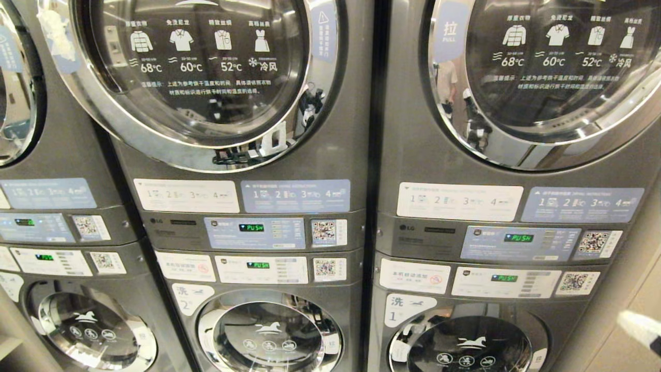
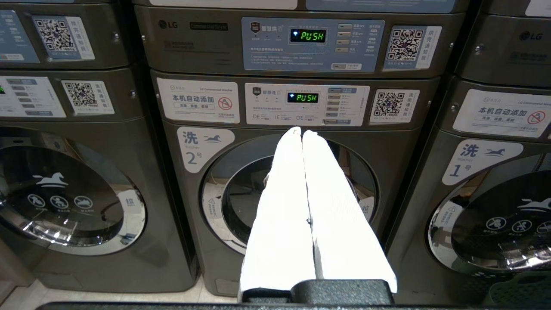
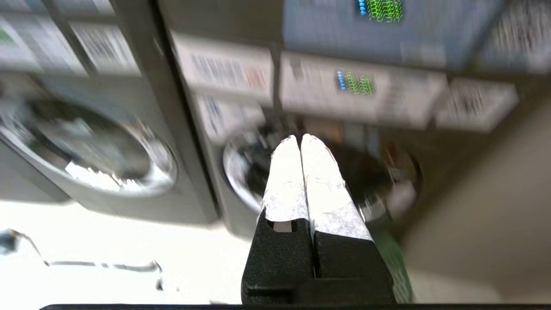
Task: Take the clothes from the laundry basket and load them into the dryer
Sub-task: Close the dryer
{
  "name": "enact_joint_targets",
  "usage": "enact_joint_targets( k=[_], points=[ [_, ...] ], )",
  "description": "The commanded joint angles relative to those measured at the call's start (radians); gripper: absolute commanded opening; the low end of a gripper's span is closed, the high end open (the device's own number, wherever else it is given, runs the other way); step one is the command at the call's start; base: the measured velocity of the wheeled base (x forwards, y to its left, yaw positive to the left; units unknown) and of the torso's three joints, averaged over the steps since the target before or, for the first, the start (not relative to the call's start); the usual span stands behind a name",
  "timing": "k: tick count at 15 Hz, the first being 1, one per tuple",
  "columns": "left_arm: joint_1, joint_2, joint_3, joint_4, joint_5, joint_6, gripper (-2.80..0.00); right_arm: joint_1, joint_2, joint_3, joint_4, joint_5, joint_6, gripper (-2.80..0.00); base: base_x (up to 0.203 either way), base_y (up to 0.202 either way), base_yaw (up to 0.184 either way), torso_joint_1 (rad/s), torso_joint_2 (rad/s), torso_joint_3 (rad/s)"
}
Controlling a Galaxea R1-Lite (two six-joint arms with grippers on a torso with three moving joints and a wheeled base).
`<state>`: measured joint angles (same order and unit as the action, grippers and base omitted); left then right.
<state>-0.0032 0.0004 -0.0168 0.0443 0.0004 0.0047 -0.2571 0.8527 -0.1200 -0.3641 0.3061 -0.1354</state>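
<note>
I am facing the closed dryer door with my right gripper pressed shut and empty, my left gripper likewise. Only a green laundry basket corner is showing; no clothes visible. I am expecting soft, light, floppy fabric, best pinched at a bunched fold.

Laundromat: stacked coin-style washer-dryers

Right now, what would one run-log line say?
left gripper: shut, empty, facing washer 2 | right gripper: shut, empty | dryer doors: closed | clothes: none visible
</note>
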Motion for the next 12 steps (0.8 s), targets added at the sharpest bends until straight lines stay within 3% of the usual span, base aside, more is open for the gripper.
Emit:
enact_joint_targets(
  k=[1, 3, 4, 5, 8, 9, 11, 12],
  points=[
    [0.0, -0.003, 0.0, 0.0, 0.001, 0.0, -2.8, -0.005, -0.178, 0.104, 0.069, -0.032, -0.02, -2.8, 0.0, 0.0, 0.0, 0.0, 0.0, 0.0],
    [0.0, -0.003, 0.0, 0.0, 0.001, 0.0, -2.8, 0.01, -0.325, 0.074, 0.402, -0.099, -0.016, -2.8, 0.0, 0.0, 0.0, 0.0, 0.0, 0.0],
    [0.0, -0.003, 0.0, 0.0, 0.001, 0.0, -2.8, 0.043, -0.362, 0.059, 0.521, -0.114, 0.013, -2.8, 0.0, 0.0, 0.0, 0.0, 0.0, 0.0],
    [0.0, -0.003, 0.0, 0.0, 0.001, 0.0, -2.8, 0.098, -0.398, 0.054, 0.551, -0.118, 0.042, -2.8, 0.0, 0.0, 0.0, 0.0, 0.0, 0.0],
    [0.0, -0.003, -0.002, 0.001, 0.0, 0.002, -2.8, 0.377, -0.535, 0.047, 0.505, -0.131, 0.083, -2.8, 0.0, 0.0, 0.0, 0.0, 0.0, 0.0],
    [0.0, -0.003, -0.001, 0.0, 0.0, 0.002, -2.8, 0.406, -0.561, 0.05, 0.491, -0.16, 0.084, -2.8, 0.0, 0.0, 0.0, 0.0, 0.0, 0.0],
    [0.0, -0.003, 0.0, 0.0, 0.0, -0.001, -2.8, 0.403, -0.575, 0.113, 0.389, -0.29, 0.094, -2.8, 0.0, 0.0, 0.0, 0.0, 0.0, 0.0],
    [0.0, -0.003, 0.0, 0.0, 0.0, 0.0, -2.8, 0.402, -0.577, 0.124, 0.363, -0.295, 0.095, -2.8, 0.0, 0.0, 0.0, 0.0, 0.0, 0.0]
  ],
)
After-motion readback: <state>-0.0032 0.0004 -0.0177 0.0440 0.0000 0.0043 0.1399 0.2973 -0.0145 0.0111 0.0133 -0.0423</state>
